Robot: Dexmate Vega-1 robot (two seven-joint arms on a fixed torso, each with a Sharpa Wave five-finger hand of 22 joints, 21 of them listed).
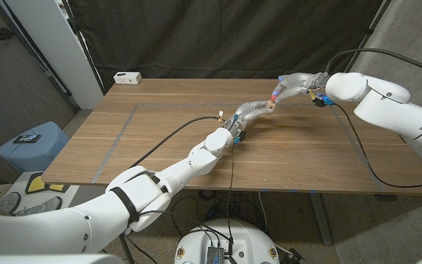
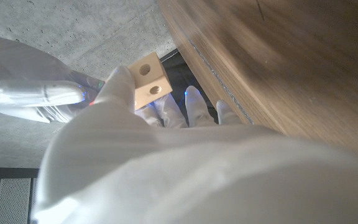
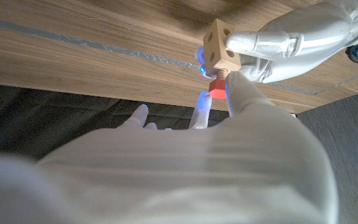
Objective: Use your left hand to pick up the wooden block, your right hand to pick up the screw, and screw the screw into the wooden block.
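My left hand (image 1: 249, 111) holds a small pale wooden block (image 1: 269, 107) with round holes above the middle of the table; the block (image 2: 146, 79) sticks up past my fingers (image 2: 194, 102) in the left wrist view. My right hand (image 1: 293, 83) comes in from the far right and holds its open fingers at a screw with a red head (image 1: 275, 96) right against the block. In the right wrist view the red screw head (image 3: 217, 86) sits just under the block (image 3: 219, 42), its shaft in one of the holes, with my left hand (image 3: 291, 43) gripping the block from the side.
A white box (image 1: 127, 77) lies at the table's far left corner. Grey tape lines (image 1: 123, 132) mark a rectangle on the wooden table (image 1: 160, 158). A black curtain hangs behind, and a blue bin (image 1: 31, 147) stands on the floor to the left.
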